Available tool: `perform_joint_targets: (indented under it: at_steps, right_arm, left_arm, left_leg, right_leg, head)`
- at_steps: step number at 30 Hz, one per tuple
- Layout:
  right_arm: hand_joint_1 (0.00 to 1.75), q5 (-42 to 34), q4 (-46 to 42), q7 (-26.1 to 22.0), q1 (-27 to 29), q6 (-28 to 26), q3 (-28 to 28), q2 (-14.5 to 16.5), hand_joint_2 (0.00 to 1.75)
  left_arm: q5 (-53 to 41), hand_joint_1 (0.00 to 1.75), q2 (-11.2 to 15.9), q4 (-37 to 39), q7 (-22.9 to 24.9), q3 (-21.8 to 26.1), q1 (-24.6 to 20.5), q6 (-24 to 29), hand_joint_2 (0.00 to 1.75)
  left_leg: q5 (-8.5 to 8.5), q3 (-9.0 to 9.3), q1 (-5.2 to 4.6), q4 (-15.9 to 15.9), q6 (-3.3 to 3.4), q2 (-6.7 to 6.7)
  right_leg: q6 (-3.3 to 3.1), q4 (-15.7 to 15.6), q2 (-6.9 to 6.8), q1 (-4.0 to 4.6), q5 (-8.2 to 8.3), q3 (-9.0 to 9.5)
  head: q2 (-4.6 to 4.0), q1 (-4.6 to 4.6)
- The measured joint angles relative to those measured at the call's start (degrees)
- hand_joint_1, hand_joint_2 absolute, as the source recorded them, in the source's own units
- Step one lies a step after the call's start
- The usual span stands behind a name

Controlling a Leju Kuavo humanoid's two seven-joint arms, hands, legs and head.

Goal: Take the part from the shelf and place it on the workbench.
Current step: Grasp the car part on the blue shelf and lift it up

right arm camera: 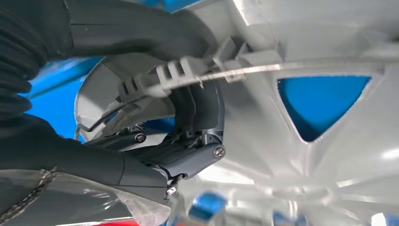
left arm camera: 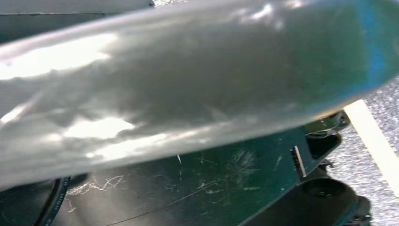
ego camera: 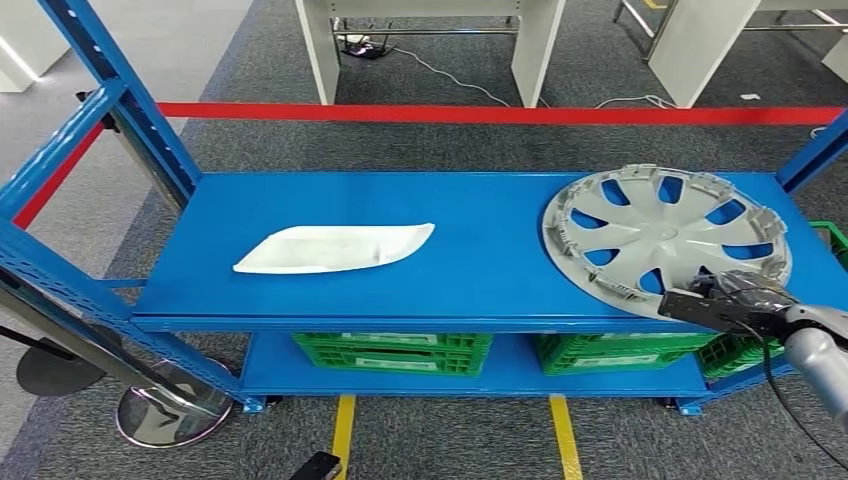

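Scene: A Leju Kuavo humanoid stands at a blue steel shelf rack (ego camera: 330, 210), reaching for a part on its upper deck.
Part: The round silver-grey plastic wheel cover (ego camera: 664, 236) lies inner face up at the right end of the deck, its near rim at the front edge, clip tabs ringing it.
Right hand: The right hand (ego camera: 728, 297) is at the cover's near rim; in the right wrist view its dark fingers (right arm camera: 141, 37) and grey thumb close over and under the rim (right arm camera: 188, 75), grasping the cover.
Left hand: Not seen in the head view; the left wrist view is taken up by a blurred glossy surface, so whether it is released or clenched cannot be told.
Progress: Early, by my reading. The grip looks made, but the cover rests on the deck; the lift, the carry and the setting down on the workbench are all left to do.
Also on deck: A flat white plastic panel (ego camera: 335, 249) with pointed ends lies well apart, left of centre.
Below: Green plastic crates (ego camera: 392, 353) fill the lower deck.
Writing: Pale labels on the crate fronts are too small to read; no brand is legible on the cover.
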Motion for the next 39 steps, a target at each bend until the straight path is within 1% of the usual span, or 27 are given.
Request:
perform_joint_targets:
  at_steps: [1, 2, 4, 5, 6, 7, 9, 11, 12, 15, 17, 19, 20, 21, 22, 23, 24, 26, 27, 29, 31, 33, 35, 36, 37, 38, 39]
  right_arm:
    - [1.75, 1.4, -1.3, 0.5, 1.4, -4.2, 0.0, 0.3, 1.75]
    - [1.75, 3.3, -3.1, 1.2, 3.2, -8.7, 0.0, 0.5, 1.75]
    - [1.75, 7.8, -8.2, 3.4, 8.0, -16.1, -0.3, 0.7, 1.75]
    - [1.75, 10.0, -11.2, 4.3, 10.6, -18.2, -0.8, 0.7, 1.75]
    - [1.75, 11.7, -14.1, 4.9, 12.9, -19.2, -1.5, 0.6, 1.75]
    - [1.75, 12.9, -16.7, 5.3, 14.9, -19.6, -2.2, 0.6, 1.75]
    - [1.75, 14.0, -20.6, 5.3, 17.7, -19.5, -3.2, 0.4, 1.75]
    - [1.75, 15.4, -23.5, 5.2, 19.6, -20.0, -4.2, 0.1, 1.75]
    - [1.75, 16.8, -24.9, 5.2, 20.7, -20.9, -4.7, -0.2, 1.75]
    - [1.75, 23.1, -31.7, 5.4, 27.3, -26.4, -7.4, -1.4, 1.75]
    - [1.75, 27.3, -38.1, 5.5, 33.4, -30.4, -9.7, -2.3, 1.75]
    - [1.75, 30.5, -44.7, 5.6, 39.6, -33.4, -12.2, -3.0, 1.75]
    - [1.75, 31.8, -47.9, 5.8, 42.5, -34.5, -13.4, -3.3, 1.75]
    - [1.75, 32.8, -50.9, 5.9, 45.2, -35.3, -14.6, -3.6, 1.75]
    - [1.75, 33.5, -53.5, 6.1, 47.3, -35.7, -15.5, -3.9, 1.75]
    - [1.75, 34.0, -55.7, 6.1, 49.1, -35.9, -16.3, -4.1, 1.75]
    - [1.75, 34.2, -57.7, 6.0, 50.4, -36.1, -17.0, -4.4, 1.75]
    - [1.75, 34.3, -61.4, 5.7, 52.5, -36.3, -17.9, -5.2, 1.75]
    - [1.75, 34.1, -63.0, 5.5, 53.3, -36.5, -18.1, -5.7, 1.75]
    - [1.75, 33.8, -66.2, 5.2, 55.1, -36.9, -18.5, -6.7, 1.75]
    - [1.75, 33.8, -69.3, 5.2, 56.5, -37.4, -19.1, -7.5, 1.75]
    - [1.75, 33.9, -71.8, 5.2, 57.5, -37.9, -19.7, -8.0, 1.75]
    - [1.75, 34.2, -73.6, 5.2, 58.3, -38.3, -20.0, -8.3, 1.75]
    - [1.75, 34.3, -74.2, 5.2, 58.7, -38.5, -20.1, -8.3, 1.75]
    - [1.75, 34.5, -74.8, 5.2, 59.0, -38.6, -20.2, -8.3, 1.75]
    - [1.75, 34.7, -75.4, 5.0, 59.4, -38.7, -20.3, -8.3, 1.75]
    - [1.75, 34.8, -76.2, 4.6, 59.7, -38.7, -20.3, -8.2, 1.75]
  left_arm:
    - [0.2, 0.00, 0.0, 0.0, -0.7, 0.2, 0.0, 0.5, 0.00]
    - [0.3, 0.00, 0.0, 0.0, -1.6, 0.4, 0.0, 1.0, 0.00]
    - [0.8, 0.00, 0.0, 0.0, -3.5, 0.9, 0.0, 2.2, 0.00]
    - [0.9, 0.00, 0.0, 0.0, -4.3, 1.1, 0.0, 2.7, 0.00]
    - [1.0, 0.00, 0.0, 0.0, -4.7, 1.3, 0.0, 3.0, 0.00]
    - [1.0, 0.00, 0.0, 0.0, -5.0, 1.6, 0.0, 3.2, 0.00]
    - [1.0, 0.00, 0.0, 0.0, -5.3, 1.9, 0.0, 3.4, 0.00]
    - [0.9, 0.00, 0.0, 0.0, -5.5, 2.1, -0.1, 3.6, 0.00]
    - [0.8, 0.00, 0.0, 0.0, -5.7, 2.1, -0.2, 3.8, 0.44]
    - [0.5, 0.00, -0.1, 0.0, -6.5, 2.2, -0.2, 3.9, 1.75]
    - [0.1, 0.00, -0.1, 0.1, -7.1, 2.2, -0.2, 2.9, 1.75]
    - [-0.2, 0.00, -0.2, 0.1, -8.2, 2.3, -0.1, 2.2, 1.75]
    - [-0.3, 0.00, -0.2, 0.1, -8.8, 2.3, -0.1, 2.1, 1.75]
    - [-0.3, 0.00, -0.2, 0.1, -9.3, 2.3, -0.1, 2.0, 1.75]
    - [-0.2, 0.00, -0.2, 0.1, -9.7, 2.3, -0.1, 1.7, 1.75]
    - [-0.2, 0.00, -0.2, 0.1, -10.0, 2.3, -0.1, 1.2, 1.75]
    - [-0.3, 0.00, -0.2, 0.1, -10.3, 2.3, -0.1, 0.5, 1.75]
    - [-0.5, 0.00, -0.1, 0.1, -11.0, 2.3, -0.2, -0.7, 1.75]
    - [-0.7, 0.00, -0.1, 0.1, -11.3, 2.3, -0.2, -0.9, 1.75]
    - [-0.7, 0.00, 0.0, 0.1, -11.9, 2.3, -0.2, -0.6, 1.75]
    - [-0.7, 0.00, 0.1, 0.1, -12.2, 2.3, -0.2, 0.3, 1.75]
    - [-0.6, 0.00, 0.2, 0.1, -12.2, 2.3, -0.2, 1.0, 1.75]
    - [-0.6, 0.00, 0.2, 0.1, -12.2, 2.4, -0.3, 1.4, 1.75]
    - [-0.5, 0.00, 0.2, 0.1, -12.2, 2.5, -0.3, 1.6, 1.75]
    - [-0.5, 0.00, 0.2, 0.1, -12.1, 2.6, -0.3, 1.8, 1.75]
    - [-0.6, 0.00, 0.2, 0.1, -11.9, 2.7, -0.3, 2.0, 1.75]
    - [-0.7, 0.00, 0.2, 0.1, -11.6, 2.8, -0.3, 2.2, 1.75]
  left_leg:
    - [-0.91, -0.42, 0.04, 1.2, -0.39, 0.01]
    - [-2.44, -1.38, 0.14, 3.5, -0.78, 0.02]
    - [-6.14, -4.47, 0.50, 10.7, -1.38, 0.07]
    - [-7.26, -5.77, 0.68, 13.7, -1.60, 0.09]
    - [-7.32, -6.27, 0.83, 15.0, -1.77, 0.12]
    - [-6.27, -5.73, 0.99, 14.1, -1.89, 0.15]
    - [-2.55, -2.16, 1.31, 7.2, -1.99, 0.18]
    - [-0.72, 0.87, 1.36, 0.9, -1.74, 0.13]
    - [-0.72, 1.36, 1.28, -0.3, -1.45, 0.09]
    - [-0.48, 1.27, 1.21, -0.7, -0.13, -0.27]
    - [-0.15, 1.19, 1.37, -1.0, 0.60, -0.51]
    - [-0.16, 1.01, 1.29, -1.0, 0.94, -0.58]
    - [-0.24, 0.95, 1.21, -1.0, 1.03, -0.58]
    - [-0.33, 0.95, 1.15, -1.0, 1.06, -0.57]
    - [-0.45, 1.01, 1.12, -0.9, 1.04, -0.55]
    - [-0.59, 1.11, 1.12, -0.9, 0.96, -0.54]
    - [-0.78, 1.24, 1.10, -0.8, 0.79, -0.53]
    - [-1.15, 1.27, 0.80, -0.6, 0.27, -0.53]
    - [-1.23, 1.20, 0.65, -0.5, 0.01, -0.53]
    - [-1.27, 1.13, 0.53, -0.4, -0.40, -0.55]
    - [-2.19, 0.94, 0.58, 0.6, -0.95, -0.40]
    - [-5.13, -1.00, 0.69, 5.3, -1.55, -0.16]
    - [-8.49, -4.45, 0.77, 12.9, -1.82, -0.08]
    - [-9.10, -5.64, 0.77, 15.4, -1.81, -0.08]
    - [-8.62, -5.93, 0.76, 15.9, -1.70, -0.08]
    - [-7.07, -5.15, 0.72, 14.2, -1.46, -0.08]
    - [-4.89, -3.51, 0.64, 10.6, -1.09, -0.08]
  right_leg:
    - [-0.27, -0.3, -0.06, -0.16, 0.16, 0.19]
    - [-0.51, -0.5, -0.12, -0.33, 0.29, 0.34]
    - [-0.70, -0.5, -0.23, -0.34, 0.27, 0.40]
    - [-0.71, -0.5, -0.27, -0.35, 0.24, 0.40]
    - [-0.71, -0.5, -0.28, -0.36, 0.21, 0.42]
    - [-0.68, -0.5, -0.22, -0.39, 0.18, 0.45]
    - [-0.48, -0.4, 0.04, -0.47, 0.11, 0.56]
    - [0.09, -0.2, 0.42, -0.32, 0.02, 0.41]
    - [0.48, -0.2, 0.55, -0.25, 0.03, 0.30]
    - [1.60, -0.2, 0.33, -0.37, -0.12, 0.11]
    - [2.04, 2.6, 0.20, -0.47, -2.23, -1.42]
    - [2.22, 10.2, 0.24, -0.51, -6.10, -5.20]
    - [2.27, 14.0, 0.24, -0.51, -7.50, -7.12]
    - [2.32, 16.3, 0.23, -0.52, -7.90, -8.36]
    - [2.34, 16.3, 0.22, -0.55, -7.09, -8.50]
    - [2.31, 13.9, 0.20, -0.62, -5.28, -7.47]
    - [2.28, 9.9, 0.15, -0.71, -3.07, -5.60]
    - [2.08, 2.9, 0.12, -0.75, -0.61, -1.93]
    - [1.93, 1.2, 0.16, -0.72, -0.38, -1.01]
    - [1.37, 0.9, 0.25, -0.71, -0.71, -0.81]
    - [0.63, 0.8, 0.18, -0.86, -0.76, -0.69]
    - [-0.03, 0.8, 0.11, -0.96, -0.81, -0.49]
    - [-0.29, 0.8, 0.09, -0.83, -0.89, -0.43]
    - [-0.33, 0.8, 0.09, -0.74, -0.91, -0.40]
    - [-0.35, 0.8, 0.10, -0.65, -0.93, -0.34]
    - [-0.37, 0.8, 0.13, -0.54, -0.94, -0.25]
    - [-0.38, 0.8, 0.17, -0.44, -0.97, -0.12]
  head:
    - [0.00, -0.07]
    - [0.00, -0.15]
    - [0.00, -0.23]
    - [0.00, -0.22]
    - [0.00, -0.22]
    - [0.00, -0.22]
    - [0.00, -0.23]
    - [0.00, -0.21]
    - [0.00, -0.22]
    - [0.00, -0.14]
    - [0.00, 0.08]
    - [0.00, 0.26]
    - [0.00, 0.27]
    - [0.00, 0.27]
    - [0.00, 0.27]
    - [0.00, 0.27]
    - [0.00, 0.28]
    - [0.00, 0.31]
    - [0.00, 0.28]
    - [0.00, 0.20]
    - [0.00, 0.10]
    - [0.00, -0.10]
    - [0.00, -0.19]
    - [0.00, -0.19]
    - [0.00, -0.19]
    - [0.00, -0.19]
    - [0.00, -0.19]
